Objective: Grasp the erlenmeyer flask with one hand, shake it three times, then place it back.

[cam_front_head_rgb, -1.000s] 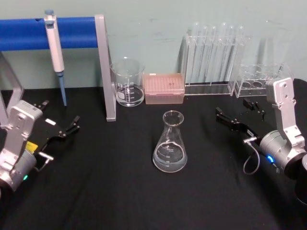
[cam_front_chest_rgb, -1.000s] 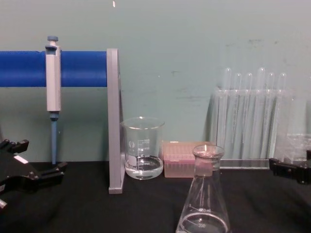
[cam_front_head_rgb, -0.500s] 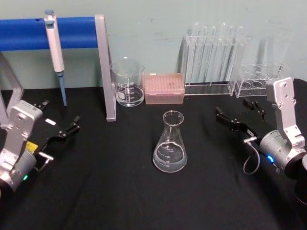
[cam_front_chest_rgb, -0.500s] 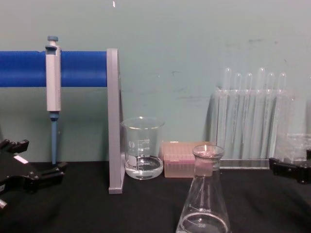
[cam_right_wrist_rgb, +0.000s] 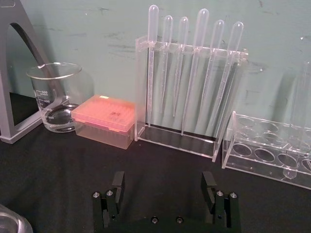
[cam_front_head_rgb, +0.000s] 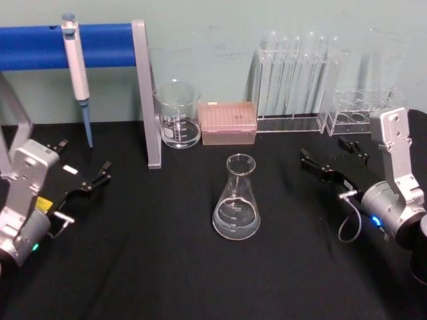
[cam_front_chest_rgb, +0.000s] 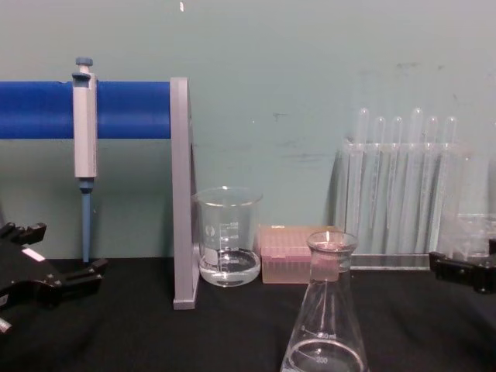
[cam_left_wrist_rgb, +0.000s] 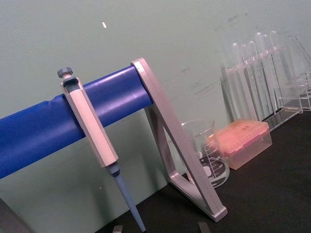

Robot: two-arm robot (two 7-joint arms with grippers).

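Note:
The erlenmeyer flask stands upright on the black table at the centre, with a little clear liquid in its base; the chest view shows it close in front. My left gripper rests open at the left, well away from the flask, with nothing between its fingers. On the right, my right gripper is also open and empty, a hand's width from the flask. The right wrist view shows its two fingers spread apart and pointing at the back racks.
Behind the flask stand a glass beaker and a pink tip box. A pipette hangs from the blue-bar stand at the back left. A rack of pipette tubes and a low clear rack stand at the back right.

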